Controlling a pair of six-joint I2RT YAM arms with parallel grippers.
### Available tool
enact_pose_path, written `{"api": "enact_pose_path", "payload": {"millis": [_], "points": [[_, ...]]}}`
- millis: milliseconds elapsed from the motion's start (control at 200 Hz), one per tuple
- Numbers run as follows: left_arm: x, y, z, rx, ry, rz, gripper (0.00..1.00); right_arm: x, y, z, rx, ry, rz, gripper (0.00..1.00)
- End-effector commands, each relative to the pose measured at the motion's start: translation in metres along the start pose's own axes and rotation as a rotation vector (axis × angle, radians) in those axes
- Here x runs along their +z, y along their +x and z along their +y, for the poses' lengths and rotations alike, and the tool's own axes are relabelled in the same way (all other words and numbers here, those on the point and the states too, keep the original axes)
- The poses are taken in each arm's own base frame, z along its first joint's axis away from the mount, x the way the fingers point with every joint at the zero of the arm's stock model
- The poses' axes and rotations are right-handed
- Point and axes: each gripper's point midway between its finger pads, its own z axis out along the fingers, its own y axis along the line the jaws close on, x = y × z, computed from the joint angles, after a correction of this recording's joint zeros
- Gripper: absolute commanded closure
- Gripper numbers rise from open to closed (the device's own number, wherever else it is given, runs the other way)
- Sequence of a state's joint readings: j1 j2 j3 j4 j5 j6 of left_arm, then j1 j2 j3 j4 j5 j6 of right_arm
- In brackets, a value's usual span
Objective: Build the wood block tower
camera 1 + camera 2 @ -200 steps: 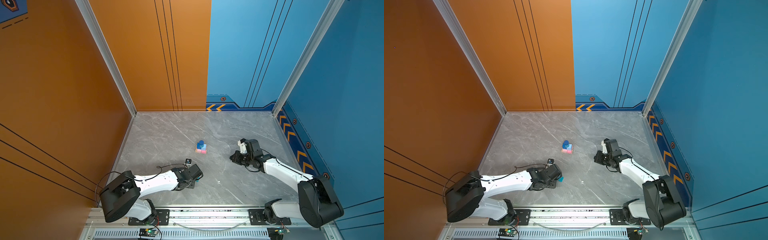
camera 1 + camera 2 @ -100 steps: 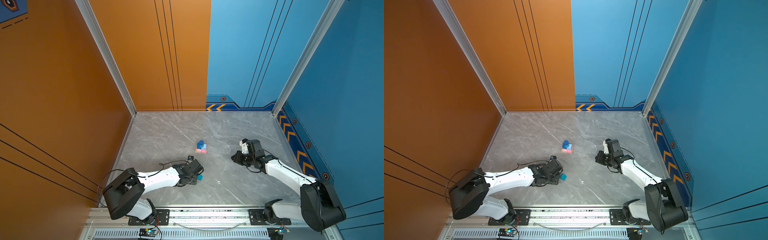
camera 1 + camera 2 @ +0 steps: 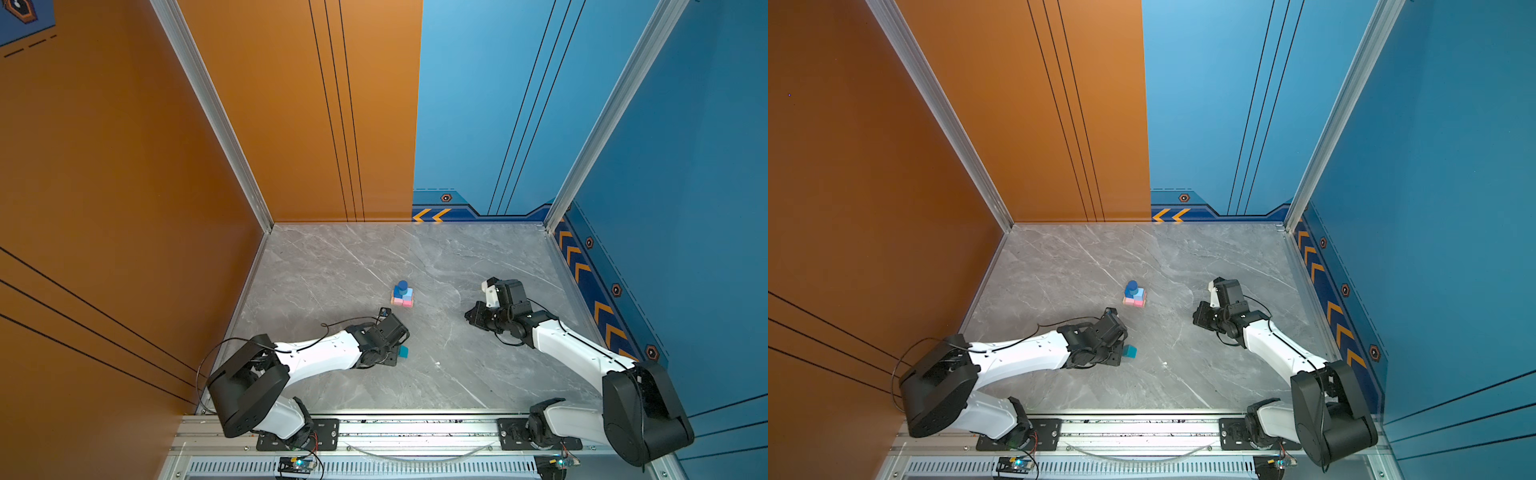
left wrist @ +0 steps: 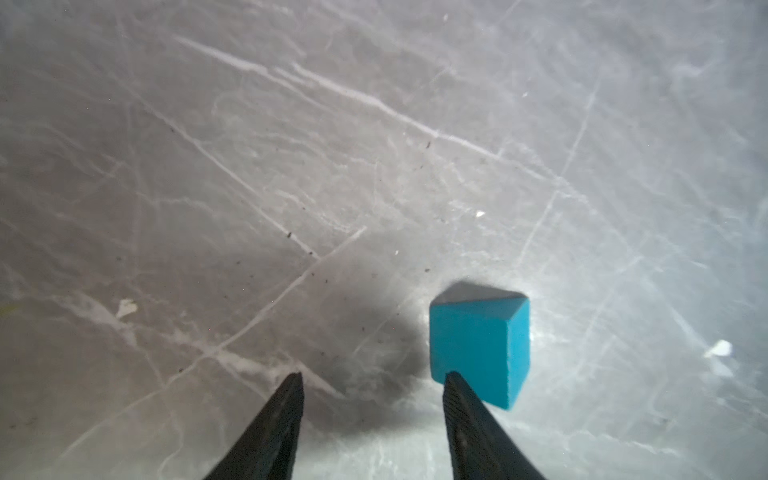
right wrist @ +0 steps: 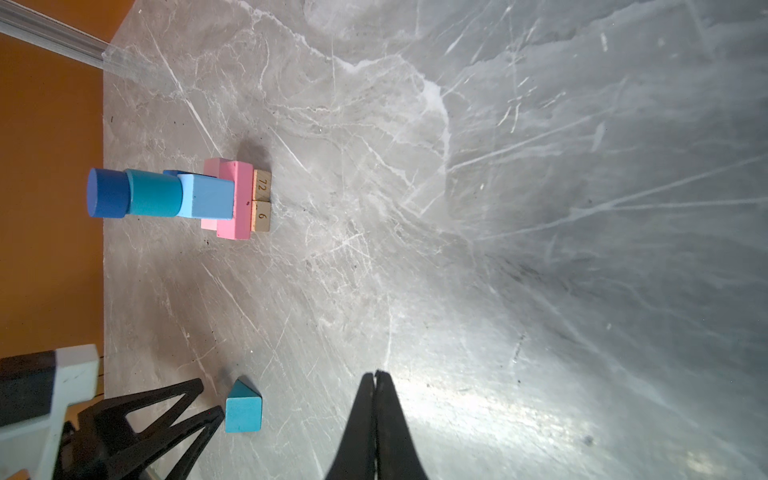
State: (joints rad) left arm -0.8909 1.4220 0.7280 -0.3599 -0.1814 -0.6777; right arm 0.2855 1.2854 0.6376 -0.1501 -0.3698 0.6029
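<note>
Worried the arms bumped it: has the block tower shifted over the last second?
No. The wood block tower holds its spot on the table, no nearer the back wall.

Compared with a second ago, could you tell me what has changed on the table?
The left arm swung slightly, uncovering the teal cube, which now lies free just beside the open left gripper. Nothing was gripped or released. The tower and the shut right gripper stayed put.

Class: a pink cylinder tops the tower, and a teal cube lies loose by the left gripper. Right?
No. The right wrist view shows a dark-blue cylinder topping the tower; the teal cube does lie loose by the left gripper.
</note>
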Motion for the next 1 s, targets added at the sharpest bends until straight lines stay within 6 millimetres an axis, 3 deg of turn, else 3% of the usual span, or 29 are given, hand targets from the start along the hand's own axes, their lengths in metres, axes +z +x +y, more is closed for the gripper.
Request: {"api": "enact_pose_path", "payload": {"millis": [0,205,405,641,791,996], "points": [[-0.025,-0.01,-0.004,0.088,0.054,-0.053,0.42,-0.004,0.007,-0.008,0.003,0.027,0.014,0.94],[-0.074,-0.017,-0.026,0.362,0.194,-0.067,0.41,-0.004,0.007,-0.006,-0.002,0.013,0.013,0.93],[-0.091,-0.014,-0.05,0.636,0.295,0.013,0.34,-0.006,0.007,-0.005,-0.007,0.005,0.01,0.93],[-0.078,-0.019,-0.047,0.957,0.19,0.007,0.28,-0.012,0.003,-0.008,-0.004,-0.003,-0.003,0.93],[-0.063,-0.021,-0.037,1.052,0.107,-0.041,0.28,-0.014,0.002,-0.013,0.012,-0.006,-0.018,0.92],[-0.043,-0.03,-0.042,1.089,0.077,-0.19,0.28,-0.014,0.002,-0.017,0.026,-0.01,-0.015,0.92]]}}
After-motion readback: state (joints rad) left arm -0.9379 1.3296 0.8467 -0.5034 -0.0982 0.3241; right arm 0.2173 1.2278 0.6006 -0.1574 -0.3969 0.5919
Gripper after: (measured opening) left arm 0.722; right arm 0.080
